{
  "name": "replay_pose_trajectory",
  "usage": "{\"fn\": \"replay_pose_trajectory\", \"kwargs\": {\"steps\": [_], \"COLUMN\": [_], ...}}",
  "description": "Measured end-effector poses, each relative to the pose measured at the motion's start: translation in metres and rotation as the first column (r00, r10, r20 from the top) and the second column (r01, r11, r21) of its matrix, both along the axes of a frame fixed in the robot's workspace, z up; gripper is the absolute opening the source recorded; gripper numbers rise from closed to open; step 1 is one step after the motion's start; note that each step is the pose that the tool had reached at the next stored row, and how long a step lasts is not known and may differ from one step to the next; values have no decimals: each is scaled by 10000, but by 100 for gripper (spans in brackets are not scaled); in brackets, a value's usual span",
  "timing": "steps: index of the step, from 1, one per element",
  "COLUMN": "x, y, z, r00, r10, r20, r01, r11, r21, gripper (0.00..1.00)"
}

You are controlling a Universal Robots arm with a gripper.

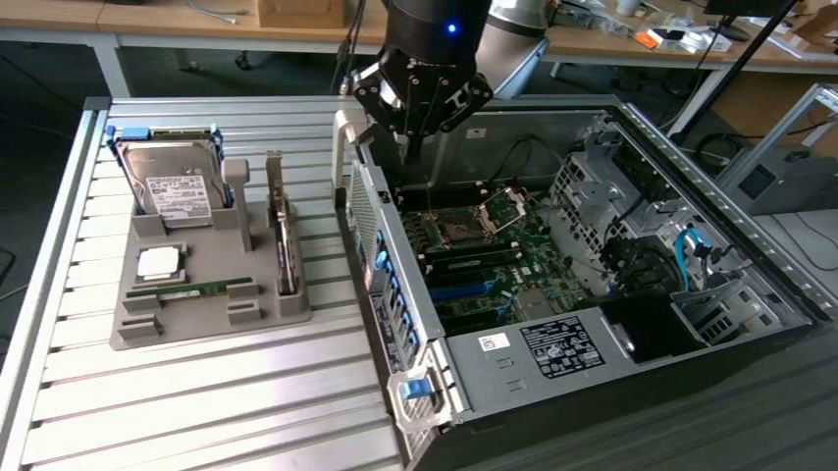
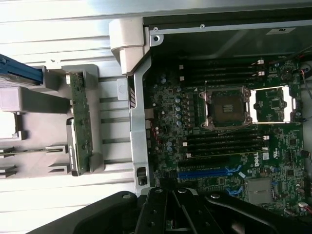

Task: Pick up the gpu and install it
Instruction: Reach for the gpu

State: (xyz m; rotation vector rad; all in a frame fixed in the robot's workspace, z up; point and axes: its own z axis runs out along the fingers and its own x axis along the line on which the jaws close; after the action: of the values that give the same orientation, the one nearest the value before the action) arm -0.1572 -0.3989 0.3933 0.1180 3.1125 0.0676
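Above the open computer case [image 1: 371, 206], near its back wall, the gripper [image 1: 412, 147] hangs with fingers pressed together, gripping nothing. Directly beneath it: motherboard [image 1: 492, 260], bare processor socket [image 1: 461, 233]. Well off to its side, outside the case, the gpu [image 1: 281, 245] stands on edge in a grey holder [image 1: 196, 329], beside the hard drive [image 1: 177, 191].

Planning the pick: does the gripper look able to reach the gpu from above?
Probably yes: the gpu stands upright in the grey holder, top edge bare; the gripper hangs shut over the computer case beside it.
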Motion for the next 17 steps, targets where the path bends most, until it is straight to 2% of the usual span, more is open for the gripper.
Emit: {"fn": "replay_pose_trajectory", "kwargs": {"steps": [17], "x": [-48], "y": [0], "z": [0], "r00": [10000], "r10": [0], "r20": [0], "r01": [0], "r11": [10000], "r21": [0], "gripper": [11]}}
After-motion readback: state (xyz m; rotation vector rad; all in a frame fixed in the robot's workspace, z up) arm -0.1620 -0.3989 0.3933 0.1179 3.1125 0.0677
